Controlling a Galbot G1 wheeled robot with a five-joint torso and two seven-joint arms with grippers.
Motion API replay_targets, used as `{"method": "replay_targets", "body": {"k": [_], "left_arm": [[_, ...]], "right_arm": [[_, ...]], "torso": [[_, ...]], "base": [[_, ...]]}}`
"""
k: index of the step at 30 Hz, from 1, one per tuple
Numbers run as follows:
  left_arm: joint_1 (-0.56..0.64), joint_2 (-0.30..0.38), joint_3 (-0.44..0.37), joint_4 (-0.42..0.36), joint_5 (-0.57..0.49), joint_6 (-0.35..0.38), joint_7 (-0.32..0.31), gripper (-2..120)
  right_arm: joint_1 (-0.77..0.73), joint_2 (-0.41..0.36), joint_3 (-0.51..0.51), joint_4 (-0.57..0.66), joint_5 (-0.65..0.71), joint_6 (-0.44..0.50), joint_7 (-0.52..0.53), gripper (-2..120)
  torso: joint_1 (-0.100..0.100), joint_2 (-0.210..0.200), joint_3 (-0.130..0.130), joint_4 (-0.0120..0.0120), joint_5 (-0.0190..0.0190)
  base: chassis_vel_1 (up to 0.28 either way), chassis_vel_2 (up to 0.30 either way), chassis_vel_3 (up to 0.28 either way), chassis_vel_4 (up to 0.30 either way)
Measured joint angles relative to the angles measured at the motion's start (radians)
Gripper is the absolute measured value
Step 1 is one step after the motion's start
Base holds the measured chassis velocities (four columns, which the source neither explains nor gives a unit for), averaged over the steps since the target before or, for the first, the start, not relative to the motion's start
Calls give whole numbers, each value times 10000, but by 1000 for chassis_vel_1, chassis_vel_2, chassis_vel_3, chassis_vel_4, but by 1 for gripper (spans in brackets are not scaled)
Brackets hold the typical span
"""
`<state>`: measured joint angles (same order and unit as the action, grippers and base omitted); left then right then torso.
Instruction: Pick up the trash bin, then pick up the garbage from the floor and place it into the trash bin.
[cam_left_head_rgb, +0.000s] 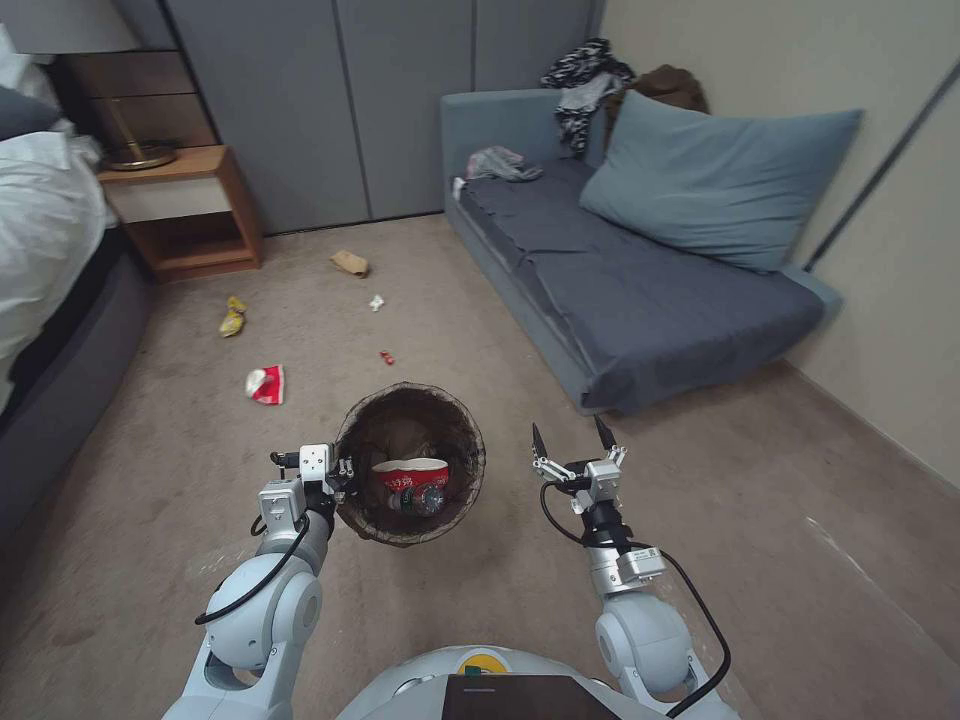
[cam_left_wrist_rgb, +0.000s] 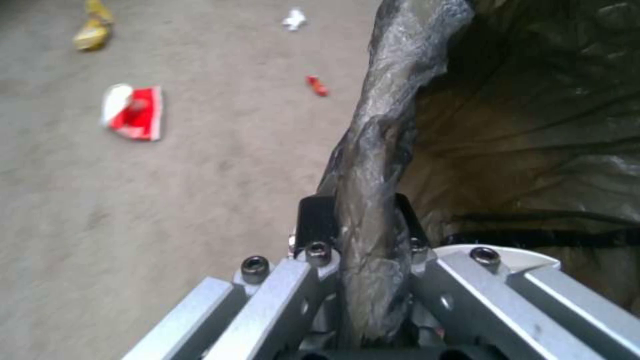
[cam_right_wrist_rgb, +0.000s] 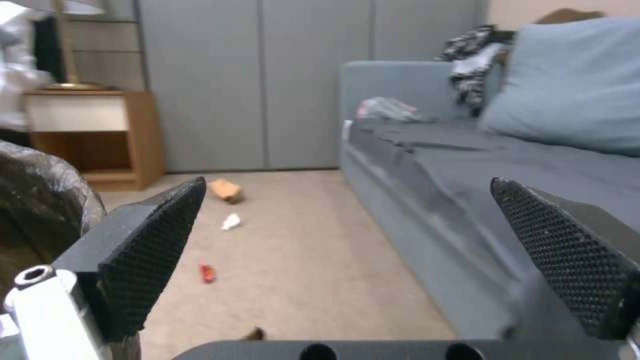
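Gripping only the bag-covered rim, the left gripper (cam_left_head_rgb: 343, 470) holds the round, brown-lined trash bin (cam_left_head_rgb: 410, 462) at lower centre, risking bag slippage and tilt, while the right gripper (cam_left_head_rgb: 572, 436) hangs wide open, empty.

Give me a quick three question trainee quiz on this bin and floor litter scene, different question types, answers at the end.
1. True or false: the left claw is shut on the rim of the trash bin.
2. Which is inside the bin? A) red cup B) tan paper C) yellow wrapper
3. Fill in: the right claw is ____ and holds nothing.

Key: 1 true; 2 A; 3 open.
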<state>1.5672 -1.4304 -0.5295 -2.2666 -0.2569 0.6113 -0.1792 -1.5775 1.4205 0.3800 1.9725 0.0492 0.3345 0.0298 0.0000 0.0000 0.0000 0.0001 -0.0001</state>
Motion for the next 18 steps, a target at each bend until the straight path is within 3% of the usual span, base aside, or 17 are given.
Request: {"method": "replay_targets", "body": {"k": [18], "left_arm": [[-3,11,-33,8,-4,-30,3,0]], "right_arm": [[39,-24,18,1,3,-19,-6,100]], "torso": [[0,0,0,0,0]], "base": [[124,123,125,129]]}}
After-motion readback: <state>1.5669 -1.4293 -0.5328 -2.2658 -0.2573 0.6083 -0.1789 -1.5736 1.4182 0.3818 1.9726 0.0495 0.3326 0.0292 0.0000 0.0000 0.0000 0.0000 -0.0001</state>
